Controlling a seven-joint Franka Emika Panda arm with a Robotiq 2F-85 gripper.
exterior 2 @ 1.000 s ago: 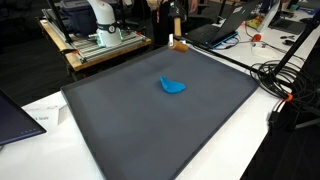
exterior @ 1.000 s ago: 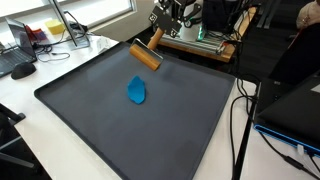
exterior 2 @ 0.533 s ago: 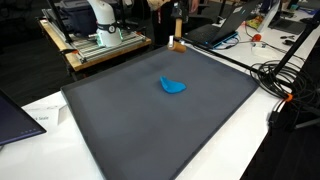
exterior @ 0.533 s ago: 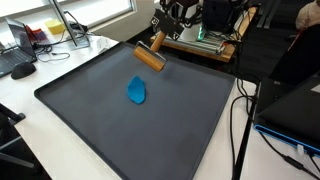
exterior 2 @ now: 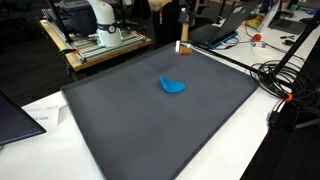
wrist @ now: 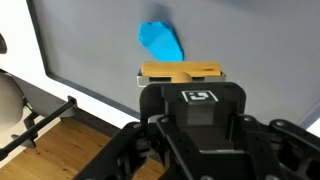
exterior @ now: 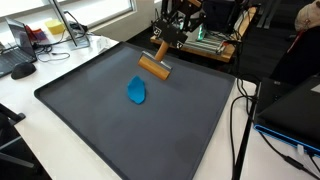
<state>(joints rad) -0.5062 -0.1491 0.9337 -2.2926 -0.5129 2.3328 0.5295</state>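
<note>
My gripper (exterior: 161, 44) is shut on the handle of a wooden T-shaped tool (exterior: 153, 67), which hangs just above the far edge of a large dark grey mat (exterior: 200, 120). In the other exterior view the tool (exterior 2: 184, 46) hangs below the gripper (exterior 2: 184, 22) at the mat's (exterior 2: 140, 120) back edge. A small blue object (exterior: 136, 91) lies on the mat near the middle, apart from the tool. The wrist view shows the tool's crossbar (wrist: 180, 71) just past the gripper (wrist: 187, 88), with the blue object (wrist: 160, 40) beyond it. The fingertips are hidden behind the gripper body.
The mat lies on a white table (exterior: 20, 100). A wooden robot base (exterior: 200, 45) stands behind it. A keyboard (exterior: 18, 67) and clutter lie to one side, and a laptop (exterior: 290, 110) and cables (exterior 2: 290, 90) to the other.
The gripper has carried the wooden tool a little further over the mat's edge and lower, towards the blue object. The blue object has not moved.
</note>
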